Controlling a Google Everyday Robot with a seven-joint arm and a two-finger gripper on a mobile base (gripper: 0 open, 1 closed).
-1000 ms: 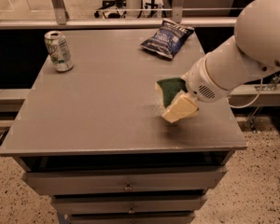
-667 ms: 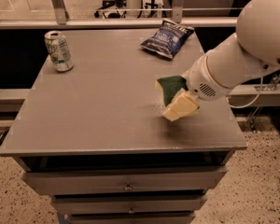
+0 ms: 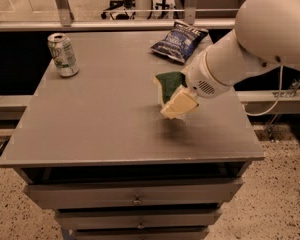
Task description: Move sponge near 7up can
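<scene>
Sponge (image 3: 169,85) and gripper (image 3: 182,97) have shifted left above the table (image 3: 100,129).
Clamped on the tilted sponge, the gripper holds it off the surface; 7up can (image 3: 63,54) stands near the far-left corner.

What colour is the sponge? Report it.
Dark green top, pale yellow base; the sponge sits in the gripper above the table. Camera view.

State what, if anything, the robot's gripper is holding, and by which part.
The gripper holds the sponge tilted above the table, gripped at its end nearest the arm; the exact contact is hidden.
</scene>
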